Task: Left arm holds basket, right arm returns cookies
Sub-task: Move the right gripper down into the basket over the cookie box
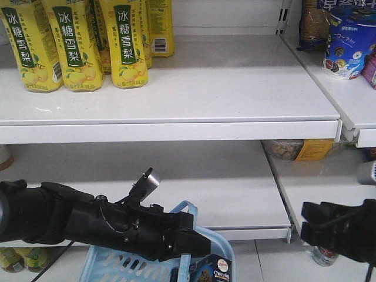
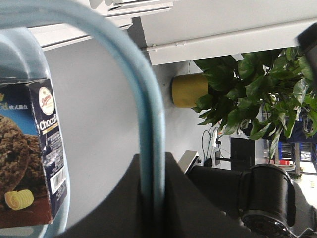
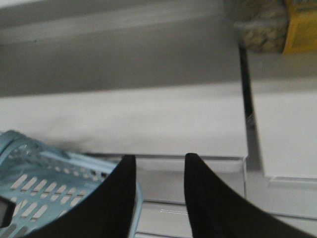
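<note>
**Basket Held; Cookies Not Yet Taken**

The basket [image 1: 111,265] is hung by its handle [image 2: 148,124], clamped in the left gripper [image 1: 200,244], below the lower shelf's [image 1: 235,194] front edge, presumably for steady access. The cookie box [image 2: 47,148] stands against its right wall. The right gripper [image 3: 156,166] is parted and empty.

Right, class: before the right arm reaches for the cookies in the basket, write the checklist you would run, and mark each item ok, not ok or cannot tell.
1. Left gripper closed on the basket handle: ok, the handle runs between its fingers.
2. Cookies inside the basket: ok.
3. Right gripper open and empty: ok.
4. Right gripper above the cookies: not ok, it sits off to the basket's side, facing the lower shelf.
5. Bare stretch on that shelf: ok.
6. Handle clear of the reach to the box: cannot tell.
</note>
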Robot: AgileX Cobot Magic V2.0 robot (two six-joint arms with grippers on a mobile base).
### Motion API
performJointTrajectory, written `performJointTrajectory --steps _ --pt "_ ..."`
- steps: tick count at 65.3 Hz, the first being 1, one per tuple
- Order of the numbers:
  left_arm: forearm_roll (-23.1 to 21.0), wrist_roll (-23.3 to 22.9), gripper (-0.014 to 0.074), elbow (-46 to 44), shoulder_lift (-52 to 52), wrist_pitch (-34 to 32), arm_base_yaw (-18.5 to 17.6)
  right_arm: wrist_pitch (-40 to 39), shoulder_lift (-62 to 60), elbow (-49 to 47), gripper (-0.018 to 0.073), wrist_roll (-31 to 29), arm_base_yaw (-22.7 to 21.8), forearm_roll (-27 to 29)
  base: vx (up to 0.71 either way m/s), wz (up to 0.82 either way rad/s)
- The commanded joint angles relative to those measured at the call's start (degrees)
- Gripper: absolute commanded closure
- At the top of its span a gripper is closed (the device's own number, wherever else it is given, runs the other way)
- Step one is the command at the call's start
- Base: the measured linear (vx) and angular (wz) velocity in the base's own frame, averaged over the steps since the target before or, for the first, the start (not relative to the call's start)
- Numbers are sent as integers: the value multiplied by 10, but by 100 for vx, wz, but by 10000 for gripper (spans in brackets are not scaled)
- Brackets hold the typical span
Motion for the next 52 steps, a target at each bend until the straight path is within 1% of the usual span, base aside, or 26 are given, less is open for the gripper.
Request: performJointTrajectory --steps 1,7,16,25,31,36,37,43,50,52 --pt "-29 16 603 -14 -26 30 -3 -18 32 -19 207 4 23 53 0 0" --pt "-29 16 603 -14 -26 30 -3 -5 76 -19 156 3 42 87 0 0" --pt "-29 16 603 -14 -26 30 -3 12 141 -19 133 -6 78 122 0 0" --pt "-29 16 603 -14 -26 30 -3 11 205 -19 133 -32 121 191 0 0" --pt "-29 16 603 -14 -26 30 -3 4 246 -19 133 -62 135 246 0 0" --pt "-29 16 603 -14 -26 30 -3 5 271 -19 133 -106 140 297 0 0" --pt "-29 16 603 -14 -26 30 -3 7 276 -19 133 -123 140 309 0 0" --pt "-29 16 603 -14 -26 30 -3 17 303 -19 133 -202 140 402 0 0" --pt "-29 16 603 -14 -26 30 -3 36 328 -19 133 -319 140 527 0 0" --pt "-29 16 603 -14 -26 30 -3 40 334 -19 133 -362 140 571 0 0"
